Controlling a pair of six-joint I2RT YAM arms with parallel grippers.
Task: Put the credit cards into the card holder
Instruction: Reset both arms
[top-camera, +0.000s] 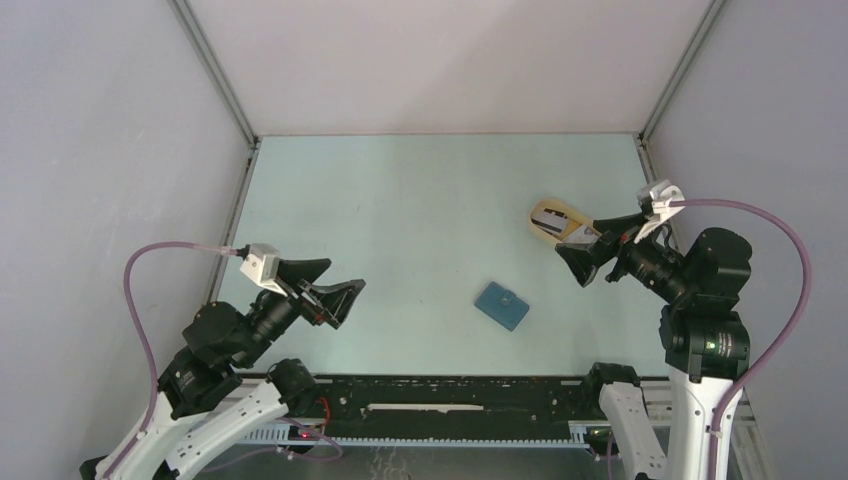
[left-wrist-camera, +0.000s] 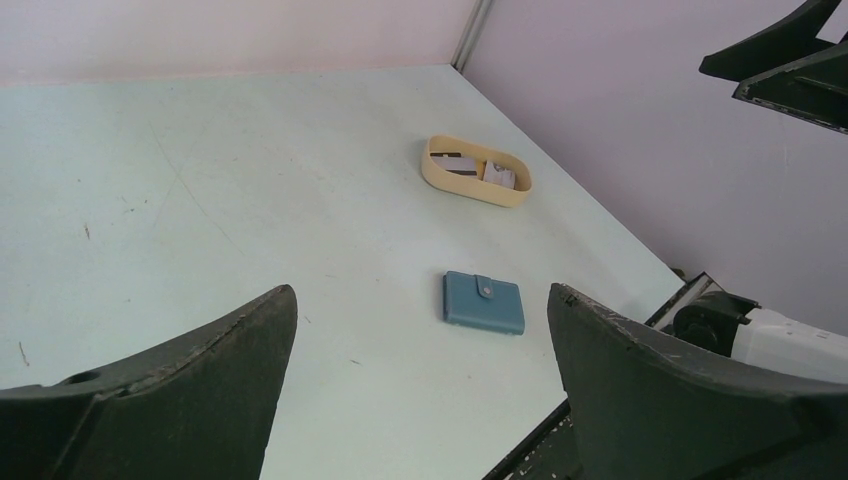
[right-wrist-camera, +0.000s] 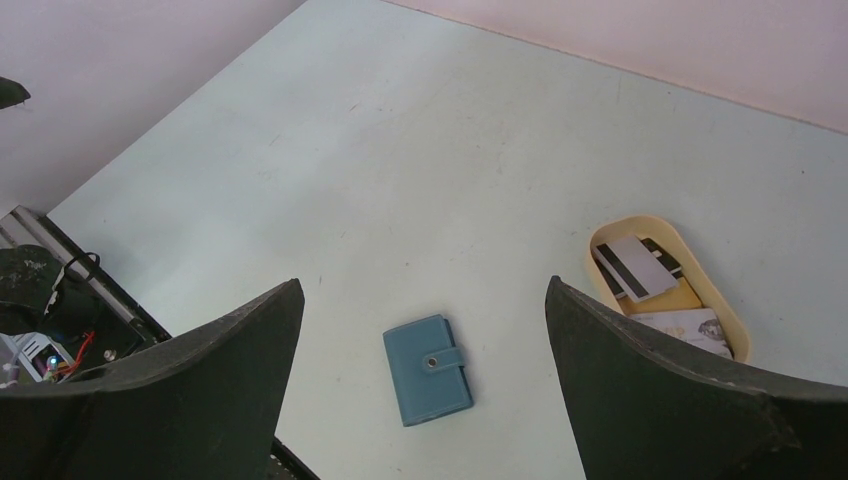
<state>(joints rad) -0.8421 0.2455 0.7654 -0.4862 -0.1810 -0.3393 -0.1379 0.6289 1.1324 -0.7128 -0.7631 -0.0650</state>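
The blue card holder (top-camera: 502, 305) lies shut and flat on the table near the front middle, snap side up. It also shows in the left wrist view (left-wrist-camera: 484, 302) and the right wrist view (right-wrist-camera: 428, 369). The credit cards (right-wrist-camera: 638, 266) lie in a beige oval tray (top-camera: 533, 222), the grey one with a dark stripe on top and a white one (right-wrist-camera: 685, 325) beside it. They also show in the left wrist view (left-wrist-camera: 462, 163). My left gripper (top-camera: 343, 277) (left-wrist-camera: 421, 292) is open and empty, raised far left of the holder. My right gripper (top-camera: 583, 252) (right-wrist-camera: 424, 285) is open and empty, raised just beside the tray.
The beige tray (left-wrist-camera: 470, 188) (right-wrist-camera: 640, 220) stands at the right, behind the holder. Grey-white walls enclose the table on three sides. A black rail (top-camera: 450, 395) runs along the near edge between the arm bases.
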